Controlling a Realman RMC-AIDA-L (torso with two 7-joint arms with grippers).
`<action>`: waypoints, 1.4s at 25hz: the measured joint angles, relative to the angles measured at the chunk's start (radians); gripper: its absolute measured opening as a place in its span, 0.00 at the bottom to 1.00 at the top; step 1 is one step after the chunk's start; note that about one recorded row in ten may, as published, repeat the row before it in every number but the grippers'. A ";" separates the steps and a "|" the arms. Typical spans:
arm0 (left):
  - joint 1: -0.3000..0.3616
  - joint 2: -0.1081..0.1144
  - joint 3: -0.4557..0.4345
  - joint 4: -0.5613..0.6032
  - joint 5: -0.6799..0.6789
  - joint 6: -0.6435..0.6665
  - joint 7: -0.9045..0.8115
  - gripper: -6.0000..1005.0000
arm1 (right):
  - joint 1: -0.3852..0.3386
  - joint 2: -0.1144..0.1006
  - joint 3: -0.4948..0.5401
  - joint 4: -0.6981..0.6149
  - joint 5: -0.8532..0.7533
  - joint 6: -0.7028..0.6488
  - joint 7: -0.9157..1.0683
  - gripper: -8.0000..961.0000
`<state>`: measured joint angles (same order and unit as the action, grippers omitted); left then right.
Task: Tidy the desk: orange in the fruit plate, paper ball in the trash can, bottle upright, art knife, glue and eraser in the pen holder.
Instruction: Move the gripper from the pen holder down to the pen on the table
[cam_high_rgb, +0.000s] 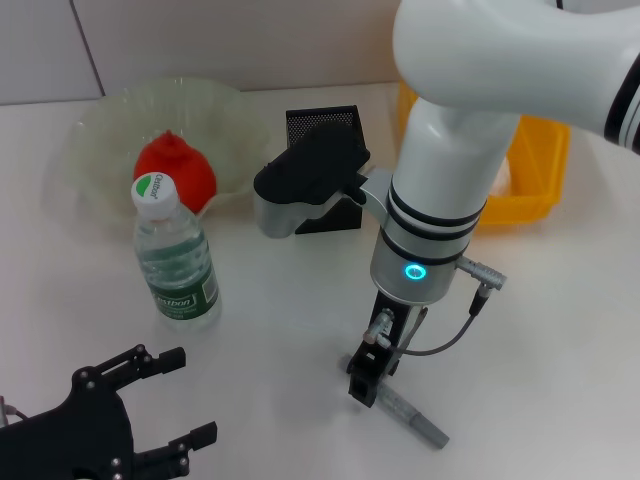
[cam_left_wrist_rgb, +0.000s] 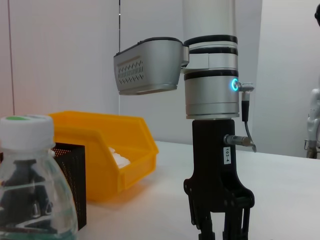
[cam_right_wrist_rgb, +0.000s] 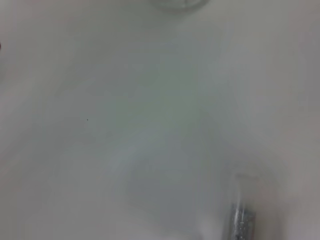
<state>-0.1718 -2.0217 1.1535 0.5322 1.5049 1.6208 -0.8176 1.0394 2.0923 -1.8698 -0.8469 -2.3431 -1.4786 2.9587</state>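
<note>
The orange (cam_high_rgb: 172, 168) lies in the fruit plate (cam_high_rgb: 100, 125) at the back left. In front of it the bottle (cam_high_rgb: 176, 256) (cam_left_wrist_rgb: 30, 190) stands upright. My right gripper (cam_high_rgb: 368, 385) (cam_left_wrist_rgb: 220, 222) points straight down onto the far end of the grey art knife (cam_high_rgb: 412, 414) (cam_right_wrist_rgb: 242, 217), which lies flat on the table. Behind that arm stand the pen holder (cam_high_rgb: 322, 125) (cam_left_wrist_rgb: 70, 175) and the trash can (cam_high_rgb: 535, 165) (cam_left_wrist_rgb: 107, 145), with the paper ball (cam_left_wrist_rgb: 118, 158) inside the can. My left gripper (cam_high_rgb: 185, 398) waits open at the front left, holding nothing. Glue and eraser are out of view.
The right arm's wrist housing (cam_high_rgb: 300, 190) hangs over the table in front of the pen holder. Bare white table (cam_high_rgb: 290, 330) lies between the bottle and the right gripper. A wall runs along the back edge.
</note>
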 joint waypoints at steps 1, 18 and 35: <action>0.000 0.000 0.000 0.000 0.000 0.000 0.000 0.81 | 0.000 0.000 0.000 0.000 0.000 0.000 0.000 0.39; -0.002 -0.001 0.000 0.000 0.000 0.002 0.000 0.81 | 0.005 0.000 0.000 0.005 0.001 -0.007 0.000 0.31; -0.003 -0.003 0.000 0.000 0.000 0.015 0.000 0.81 | 0.014 0.000 -0.008 0.014 0.001 -0.005 0.000 0.31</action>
<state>-0.1748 -2.0248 1.1536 0.5323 1.5048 1.6362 -0.8176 1.0534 2.0923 -1.8775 -0.8329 -2.3420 -1.4834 2.9590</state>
